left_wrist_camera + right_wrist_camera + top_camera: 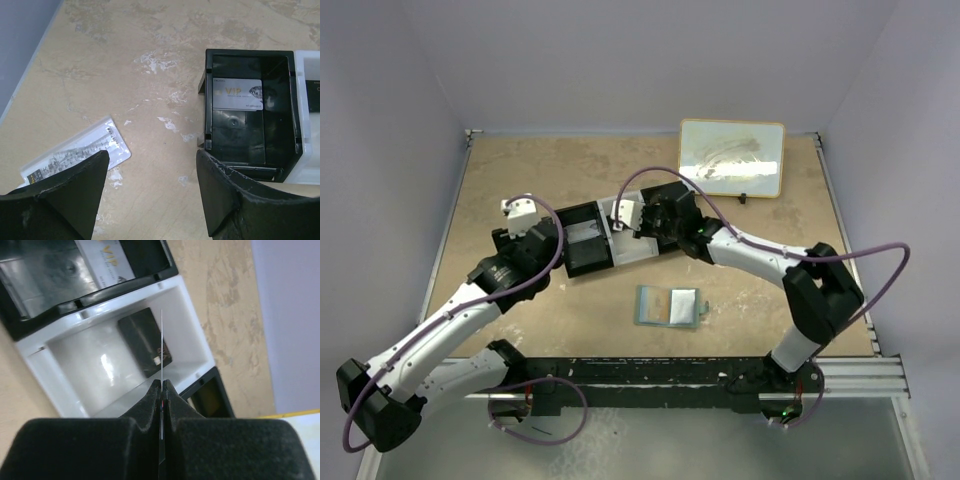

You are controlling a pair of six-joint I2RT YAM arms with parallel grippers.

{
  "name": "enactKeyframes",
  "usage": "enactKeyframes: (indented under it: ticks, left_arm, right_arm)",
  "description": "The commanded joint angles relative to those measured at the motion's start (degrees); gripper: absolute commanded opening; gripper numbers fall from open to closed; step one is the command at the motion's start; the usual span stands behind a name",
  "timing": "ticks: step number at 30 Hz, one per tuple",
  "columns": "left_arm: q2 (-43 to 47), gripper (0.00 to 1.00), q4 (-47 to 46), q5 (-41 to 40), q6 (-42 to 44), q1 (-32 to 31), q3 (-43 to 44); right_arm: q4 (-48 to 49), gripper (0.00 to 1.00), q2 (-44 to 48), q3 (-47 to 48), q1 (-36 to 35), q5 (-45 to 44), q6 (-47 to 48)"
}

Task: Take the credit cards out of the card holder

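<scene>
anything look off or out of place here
Nothing spilled or damaged. A long clear packet with a white label lies askew on the tan table, outside the black-and-white three-compartment tray. The table shows white scuff marks. The right gripper pinches a thin card edge-on over the tray's white compartment.

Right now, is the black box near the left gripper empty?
No, a silver VIP card lies flat inside the black compartment.
</scene>
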State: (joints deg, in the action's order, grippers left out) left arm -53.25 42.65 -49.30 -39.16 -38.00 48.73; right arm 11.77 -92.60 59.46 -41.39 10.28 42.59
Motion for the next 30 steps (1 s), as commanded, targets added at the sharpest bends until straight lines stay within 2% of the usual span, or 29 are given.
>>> enactKeyframes:
  ticks: [1,10,24,30]
  left_arm:
    - [1.20,0.69,-2.14,-1.34,1.50,0.12,0.69]
    - [2.58,0.70,-1.55,-2.97,1.03,0.12,0.92]
    - [3.36,0.71,-1.52,-2.49,1.47,0.13,1.13]
    - [3.68,0.71,-1.43,-2.89,1.45,0.13,1.09]
  right_arm:
    - [-0.01,0.00,-4.11,6.34,0.87,1.20,8.52]
    - [-1.65,0.00,-14.01,13.89,0.89,-1.30,13.21]
    - [1.28,0.01,-22.48,19.42,0.87,-8.06,15.73]
    - [-1.13,0.02,-26.33,23.63,0.87,-8.00,16.12]
